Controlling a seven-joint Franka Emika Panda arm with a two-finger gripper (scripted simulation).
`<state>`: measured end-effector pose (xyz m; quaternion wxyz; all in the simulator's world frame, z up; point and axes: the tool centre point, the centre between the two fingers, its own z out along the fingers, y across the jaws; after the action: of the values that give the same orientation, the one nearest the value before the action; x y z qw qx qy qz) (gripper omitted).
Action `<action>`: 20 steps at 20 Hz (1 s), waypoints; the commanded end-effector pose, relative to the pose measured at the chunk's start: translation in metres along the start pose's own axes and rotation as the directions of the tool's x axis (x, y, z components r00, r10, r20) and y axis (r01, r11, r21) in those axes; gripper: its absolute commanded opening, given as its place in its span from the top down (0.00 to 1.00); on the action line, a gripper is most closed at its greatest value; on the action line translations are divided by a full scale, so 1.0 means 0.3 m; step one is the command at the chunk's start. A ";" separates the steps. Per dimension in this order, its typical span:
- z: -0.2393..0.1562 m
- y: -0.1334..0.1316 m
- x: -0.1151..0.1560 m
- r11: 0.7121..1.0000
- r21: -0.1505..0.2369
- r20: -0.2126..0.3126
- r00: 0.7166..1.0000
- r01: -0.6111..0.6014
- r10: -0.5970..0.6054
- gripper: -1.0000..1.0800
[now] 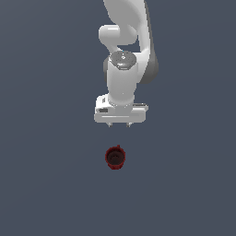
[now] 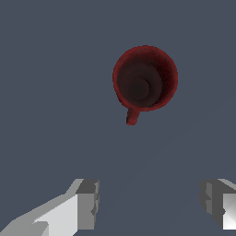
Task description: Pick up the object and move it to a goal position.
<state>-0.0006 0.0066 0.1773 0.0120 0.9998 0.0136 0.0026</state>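
Observation:
A small dark red cup-like pot [image 1: 115, 157] stands upright on the grey floor, below the arm in the exterior view. In the wrist view the pot [image 2: 145, 78] shows its dark inside and a small handle nub [image 2: 132, 116] pointing toward the fingers. My gripper [image 1: 119, 125] hangs above the floor, apart from the pot and short of it. Its jaws are open wide and empty, with one finger [image 2: 87, 203] and the other finger [image 2: 213, 200] seen in the wrist view. The gap between them is wider than the pot.
The white arm [image 1: 126, 50] rises behind the gripper. The plain dark grey floor [image 1: 46, 184] spreads all round the pot. No goal marker shows.

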 end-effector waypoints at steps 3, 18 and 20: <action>0.008 0.001 0.007 0.999 -0.001 -0.002 0.999 0.040 -0.040 0.19; 0.075 0.011 0.061 0.933 -0.011 -0.016 0.933 0.359 -0.359 0.19; 0.086 0.012 0.069 0.912 -0.013 -0.018 0.912 0.410 -0.410 0.19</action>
<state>0.0184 0.0033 0.1543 0.0163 0.9792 0.2022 0.0096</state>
